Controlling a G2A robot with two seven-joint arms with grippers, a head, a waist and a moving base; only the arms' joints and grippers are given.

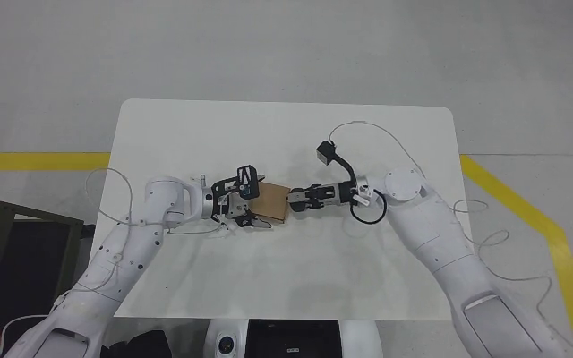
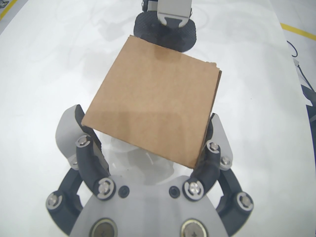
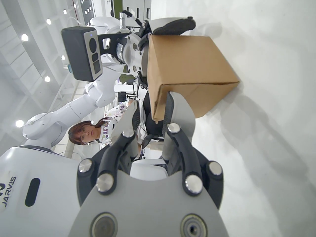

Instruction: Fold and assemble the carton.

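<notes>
White surface (image 1: 358, 268) stretches under both my arms, and the carton (image 2: 153, 99) sits near its middle, caught between my two hands. It is plain brown cardboard, already squared up into a box. From my left wrist I see one broad flat panel, and from my right wrist two more closed faces that meet at a sharp corner close to the surface. Whether it rests flat I cannot tell.

My left hand (image 2: 145, 124) is open around the carton. Its fingers (image 2: 66, 129) stand one on each side of the near end, and their dark pads sit at the two near corners of the broad panel. The rest of the carton reaches away from this hand.

My right hand (image 1: 294, 199) faces the left one from the opposite end. It touches the carton at the edge farthest from my left hand, partly over the broad panel and partly against the end face. I cannot tell whether it is clamped there or loose.

A thin white cable (image 1: 394, 143) arcs over the surface behind my right hand. Past the surface's edges lies grey floor, with a yellow line (image 1: 54, 161) out beyond my left arm and another yellow stripe (image 1: 510, 201) beyond my right arm.
</notes>
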